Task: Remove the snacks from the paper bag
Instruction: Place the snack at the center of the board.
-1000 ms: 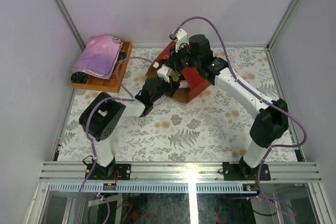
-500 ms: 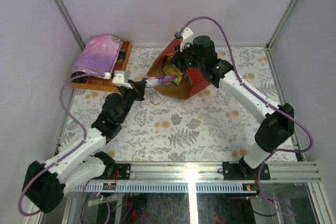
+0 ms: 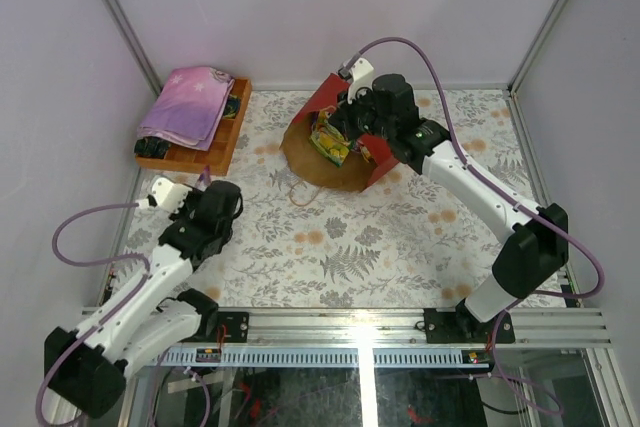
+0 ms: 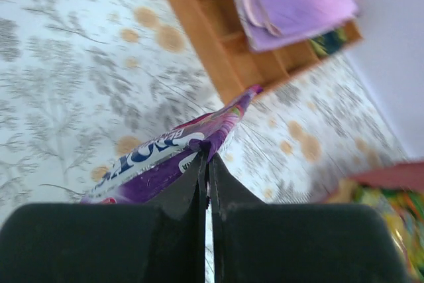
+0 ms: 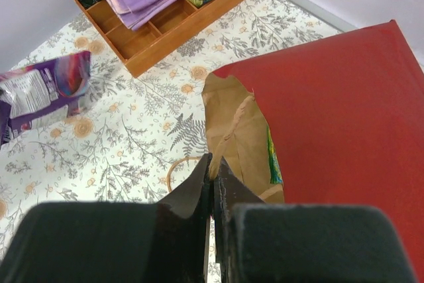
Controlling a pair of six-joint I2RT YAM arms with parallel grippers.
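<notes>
The paper bag (image 3: 388,161) lies on its side at the back, red outside, brown inside (image 5: 242,130). Green-yellow snacks (image 3: 330,139) show in its mouth, and one packet edge (image 5: 273,157) peeks out. My right gripper (image 5: 213,162) is shut on the bag's brown rim, holding the mouth up (image 3: 345,127). My left gripper (image 4: 207,150) is shut on the corner of a purple candy packet (image 4: 159,160), which hangs above the table at the near left (image 5: 46,91). In the top view the left gripper (image 3: 222,197) hides the packet.
A wooden tray (image 3: 215,152) with a folded pink-purple cloth (image 3: 190,102) stands at the back left (image 4: 218,51). A twisted paper handle (image 3: 300,192) of the bag lies on the floral tablecloth. Purple cables loop beside both arms.
My left arm has drawn the purple packet out of the bag's mouth and back toward the near left. The right gripper has stayed on the bag's rim.
</notes>
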